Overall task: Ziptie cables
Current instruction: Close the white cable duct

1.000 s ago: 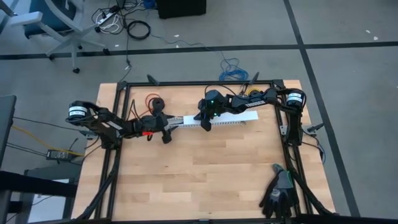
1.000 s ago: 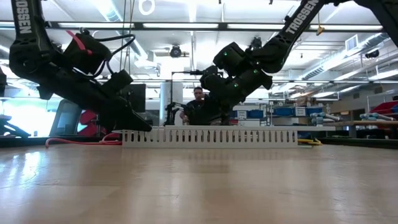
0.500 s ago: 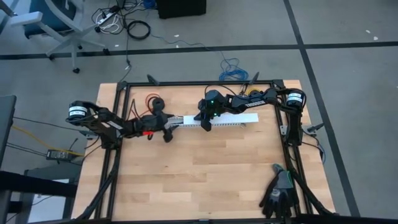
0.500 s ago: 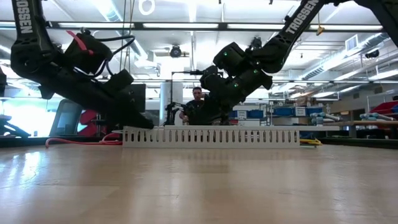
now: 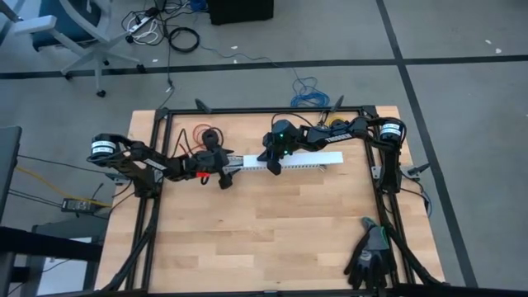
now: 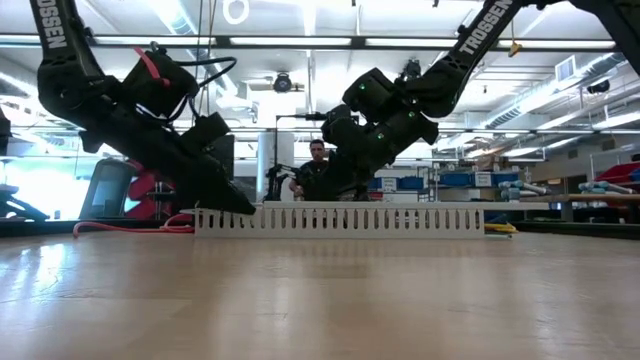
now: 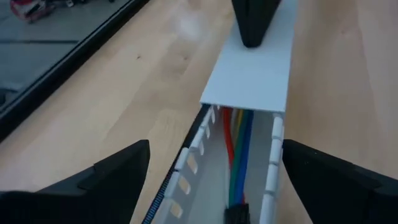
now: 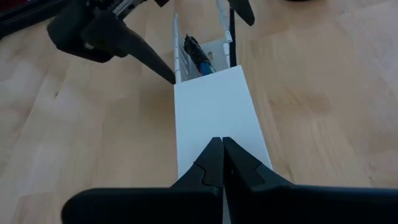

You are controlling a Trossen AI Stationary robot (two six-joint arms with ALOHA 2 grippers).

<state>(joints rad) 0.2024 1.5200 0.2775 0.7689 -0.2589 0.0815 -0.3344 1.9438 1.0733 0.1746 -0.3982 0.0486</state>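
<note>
A white slotted channel (image 5: 305, 157) lies along the table's far half. A flat white cover (image 8: 214, 106) lies on it and leaves its left end bare. There the cables (image 7: 239, 143) show inside, red, orange, green and blue. A thin dark toothed strip, the ziptie (image 7: 158, 199), runs along the channel's far wall. My left gripper (image 7: 217, 180) stands open with one finger on each side of the channel's left end. My right gripper (image 8: 222, 146) is shut on top of the cover, a little right of the cover's left edge. My right gripper presses its shut fingertips (image 7: 250, 28) down on the top face of the white cover (image 8: 214, 127), near the cover's left end. The fingers slant down from the table's right and lie along the channel. The cover lies flat on the channel, which rests on the table.
A loose coil of red wire lies behind the left gripper. Black gloves (image 5: 371, 256) sit at the near right corner. A black frame (image 5: 157, 165) borders the table. A person (image 6: 318, 160) shows beyond the far edge. The near half is bare wood.
My left arm has lifted its forearm a little, while its fingers have stayed at the channel's left end. My right gripper has kept still on the cover.
</note>
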